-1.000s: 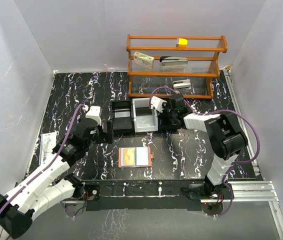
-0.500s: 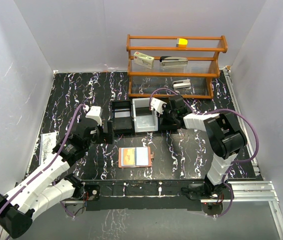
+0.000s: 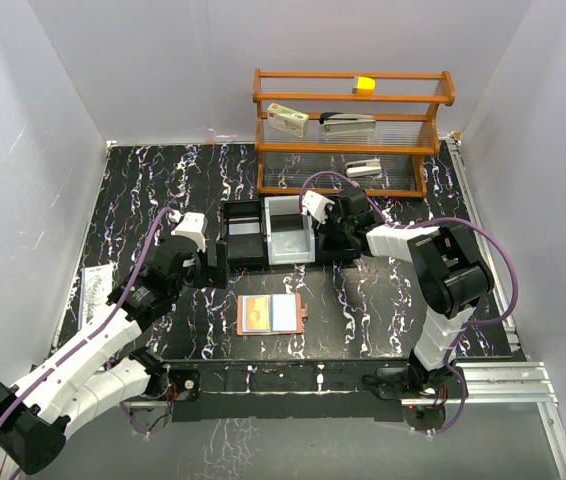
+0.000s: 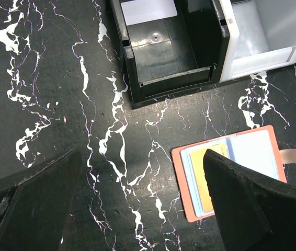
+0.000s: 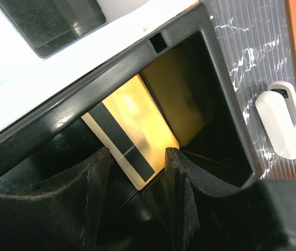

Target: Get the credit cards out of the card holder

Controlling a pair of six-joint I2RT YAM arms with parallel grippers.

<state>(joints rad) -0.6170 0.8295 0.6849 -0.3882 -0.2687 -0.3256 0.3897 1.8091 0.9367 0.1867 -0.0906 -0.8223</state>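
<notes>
The salmon-pink card holder lies open on the table, a yellow-orange card in its left pocket and a blue card in its right. My left gripper is open and empty, just left of and behind it. In the left wrist view, its right finger covers part of the holder and the orange card. My right gripper reaches into the right compartment of the black tray. Its jaws are apart around a yellow card with a black stripe, which lies in that compartment.
A wooden shelf stands behind the tray and holds a white-and-red box, a stapler, a yellow block and a white object. A white insert fills the tray's middle compartment. A packet lies at the left edge.
My right gripper has shifted slightly within the tray's right compartment. The left arm and the card holder have barely moved.
</notes>
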